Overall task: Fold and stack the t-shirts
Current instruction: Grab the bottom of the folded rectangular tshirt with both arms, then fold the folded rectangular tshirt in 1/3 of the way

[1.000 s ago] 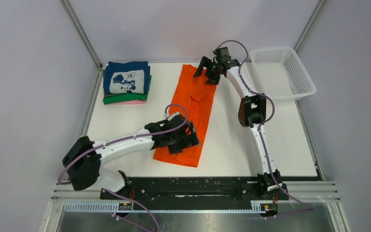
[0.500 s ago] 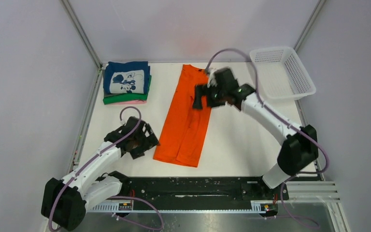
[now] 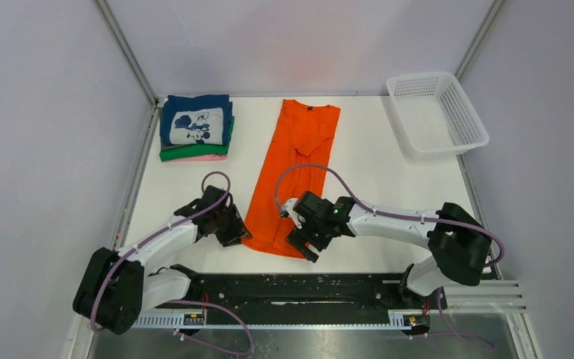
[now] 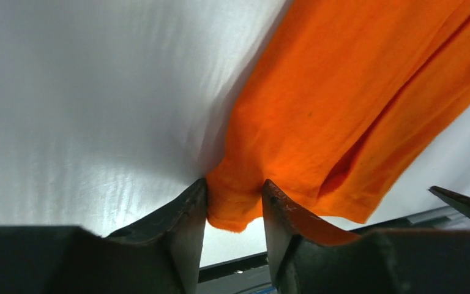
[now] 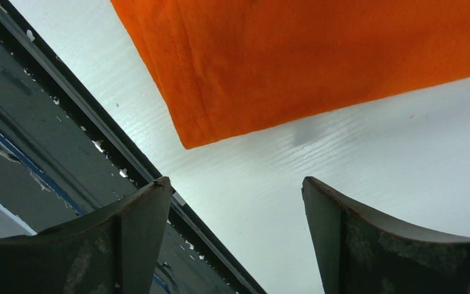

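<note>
Three folded shirts (image 3: 195,126) sit stacked at far-left table (image 3: 389,187) corner; orange shirt (image 3: 293,172) lies mid-table as a long strip, so step looks like the crosswise fold. Left jaws pinch its near-left hem corner; right jaws are spread w/ nothing between, just off the near-right corner. Next: nip that corner, carry both twd collar. Can't tell how many layers the left pinch caught; lowest stacked shirt mostly hidden.

Beneath the navy t-shirt (image 3: 194,120), the green t-shirt (image 3: 168,154) and pink t-shirt (image 3: 205,158) show only edges. Their folds are hidden.
</note>
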Robot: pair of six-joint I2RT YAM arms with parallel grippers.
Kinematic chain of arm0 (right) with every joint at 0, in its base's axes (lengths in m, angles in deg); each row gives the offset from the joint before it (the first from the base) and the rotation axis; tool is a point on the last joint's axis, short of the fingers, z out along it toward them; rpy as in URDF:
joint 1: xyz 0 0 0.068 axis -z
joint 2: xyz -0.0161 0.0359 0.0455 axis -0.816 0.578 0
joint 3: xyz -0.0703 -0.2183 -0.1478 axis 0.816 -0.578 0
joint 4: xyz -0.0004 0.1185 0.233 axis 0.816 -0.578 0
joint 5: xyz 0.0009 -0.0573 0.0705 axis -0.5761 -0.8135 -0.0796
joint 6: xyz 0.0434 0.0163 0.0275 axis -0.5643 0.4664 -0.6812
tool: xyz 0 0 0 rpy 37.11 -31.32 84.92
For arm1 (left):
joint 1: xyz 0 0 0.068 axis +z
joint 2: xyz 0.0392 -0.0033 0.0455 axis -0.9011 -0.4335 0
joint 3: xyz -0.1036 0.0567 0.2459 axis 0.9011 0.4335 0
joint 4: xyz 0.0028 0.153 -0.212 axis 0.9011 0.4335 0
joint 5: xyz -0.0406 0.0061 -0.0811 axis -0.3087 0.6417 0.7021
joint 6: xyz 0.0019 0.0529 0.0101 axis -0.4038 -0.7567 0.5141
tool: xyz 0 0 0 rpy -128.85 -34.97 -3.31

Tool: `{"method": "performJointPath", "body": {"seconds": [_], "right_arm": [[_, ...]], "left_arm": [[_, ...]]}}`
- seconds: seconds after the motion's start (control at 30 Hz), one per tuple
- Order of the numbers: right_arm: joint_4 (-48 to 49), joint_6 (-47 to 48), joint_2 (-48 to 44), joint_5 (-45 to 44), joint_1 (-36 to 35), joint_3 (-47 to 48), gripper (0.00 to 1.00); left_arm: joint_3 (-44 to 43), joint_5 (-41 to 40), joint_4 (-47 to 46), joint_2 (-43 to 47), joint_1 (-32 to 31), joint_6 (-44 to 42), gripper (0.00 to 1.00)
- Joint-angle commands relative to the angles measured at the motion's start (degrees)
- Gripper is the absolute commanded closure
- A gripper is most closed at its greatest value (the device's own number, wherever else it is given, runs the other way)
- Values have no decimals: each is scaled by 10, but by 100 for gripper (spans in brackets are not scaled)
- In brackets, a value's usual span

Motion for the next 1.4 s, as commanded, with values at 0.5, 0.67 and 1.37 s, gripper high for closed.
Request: {"method": "performJointPath", "body": {"seconds": [0.5,0.67,1.37], "right_arm": [[30,112,125,-21,-72,56,54],[35,90,98,-3,-74,35,84],[80,26,10,23,125,100,100]], "left_arm": [[38,27,-28,15,2,-2,98],[49,40,-21,44,3,16,100],[-303,56,-112,-180,7,-23,100]]}}
